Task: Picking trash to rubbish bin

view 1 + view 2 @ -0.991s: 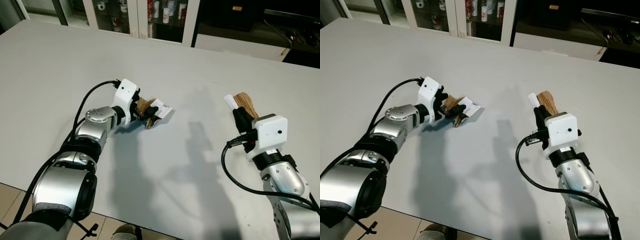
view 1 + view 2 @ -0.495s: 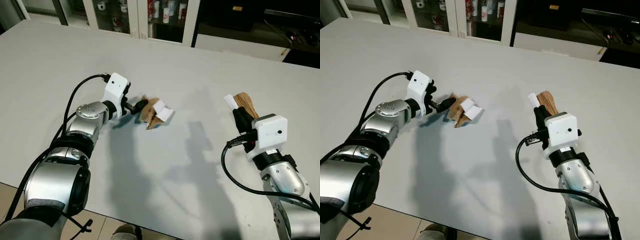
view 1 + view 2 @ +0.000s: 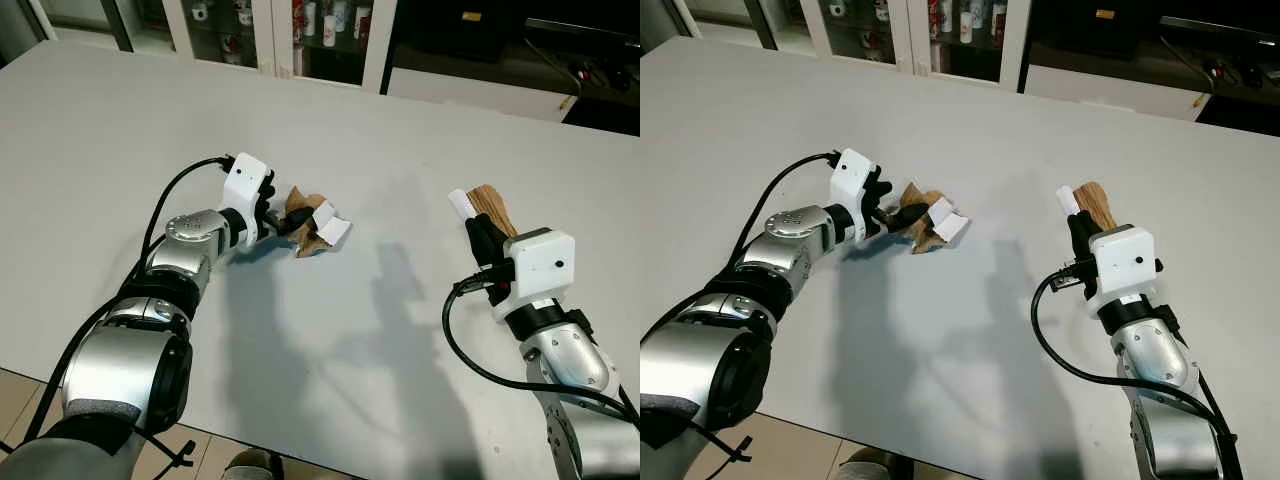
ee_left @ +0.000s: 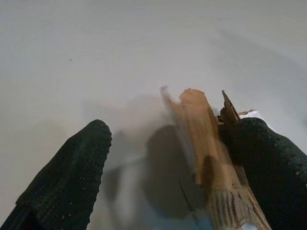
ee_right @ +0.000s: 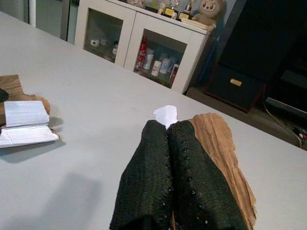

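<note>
Trash pickup, mid-grab: we've got our left pincer (image 3: pixel 283 222) low on the white counter (image 3: pixel 400 330), fingers apart around a torn scrap of brown cardboard (image 3: pixel 305 222) w/ a white paper label (image 3: pixel 330 226) stuck to it. In the left wrist view one finger (image 4: pixel 261 158) touches the scrap's edge; the other finger (image 4: pixel 72 177) sits off to the far side, counter showing between. So the scrap lies on the counter, just ahead of that arm, not yet clamped.

Our right pincer (image 3: pixel 478 226) is up off the counter, well apart from the left, fingers pressed together on a second cardboard piece (image 5: pixel 223 158), a bit of white paper (image 5: pixel 166 115) poking out past the tips.

No rubbish bin to point at from here; cabinets (image 3: pixel 940 30) w/ glass doors stand past the counter's far edge.

Handling, as we judge it: the scrap looks light, thin, stiff-ish but easily bent or torn, edges ragged. It may skid on the smooth top when nudged. Best hold prob. across the thicker brown middle, not the loose white flap, which could peel or fold away.
</note>
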Tool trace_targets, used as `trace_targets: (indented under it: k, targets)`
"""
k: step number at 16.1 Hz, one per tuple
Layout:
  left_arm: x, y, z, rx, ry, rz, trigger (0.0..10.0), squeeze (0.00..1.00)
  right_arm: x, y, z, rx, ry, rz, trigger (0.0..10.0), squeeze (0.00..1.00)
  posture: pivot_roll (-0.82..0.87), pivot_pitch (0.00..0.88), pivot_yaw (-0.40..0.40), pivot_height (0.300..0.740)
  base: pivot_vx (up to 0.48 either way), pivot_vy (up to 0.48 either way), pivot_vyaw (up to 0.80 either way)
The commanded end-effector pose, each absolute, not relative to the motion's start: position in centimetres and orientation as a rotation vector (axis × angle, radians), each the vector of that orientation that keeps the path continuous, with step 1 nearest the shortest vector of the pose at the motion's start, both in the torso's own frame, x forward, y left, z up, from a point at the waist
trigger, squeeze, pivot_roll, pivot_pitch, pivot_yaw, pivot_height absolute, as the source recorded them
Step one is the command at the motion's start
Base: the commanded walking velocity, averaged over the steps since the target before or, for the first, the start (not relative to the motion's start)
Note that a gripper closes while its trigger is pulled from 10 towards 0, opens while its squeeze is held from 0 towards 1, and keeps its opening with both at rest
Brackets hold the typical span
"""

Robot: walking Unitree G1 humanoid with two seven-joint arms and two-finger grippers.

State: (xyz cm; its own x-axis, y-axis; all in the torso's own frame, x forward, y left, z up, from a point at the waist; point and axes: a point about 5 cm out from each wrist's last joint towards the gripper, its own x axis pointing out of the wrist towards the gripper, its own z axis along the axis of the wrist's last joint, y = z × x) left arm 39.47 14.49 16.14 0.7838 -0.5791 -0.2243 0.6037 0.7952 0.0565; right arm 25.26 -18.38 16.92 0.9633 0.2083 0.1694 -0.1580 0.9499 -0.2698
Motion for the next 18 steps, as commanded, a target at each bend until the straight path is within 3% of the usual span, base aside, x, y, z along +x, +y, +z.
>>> trace_targets:
  k: [1,11,18]
  targets:
    - [39.3,14.5,15.7,0.111,0.225,-0.645,10.0,0.00,25.1,-18.5,17.2,-0.264,-0.202,0.181,10.0,0.00,0.14,0.146,-0.001,0.740,0.000,0.000,0.00]
    - [38.5,14.1,14.0,0.081,0.252,-0.706,10.0,0.00,24.8,-18.6,17.3,-0.265,-0.200,0.180,10.0,0.00,0.13,0.162,-0.008,0.740,0.000,0.000,0.00]
    - [38.3,12.8,13.6,0.038,0.251,-0.734,10.0,0.00,22.9,-19.2,17.1,-0.281,-0.160,0.161,10.0,0.00,0.05,0.196,-0.018,0.740,0.000,0.000,0.00]
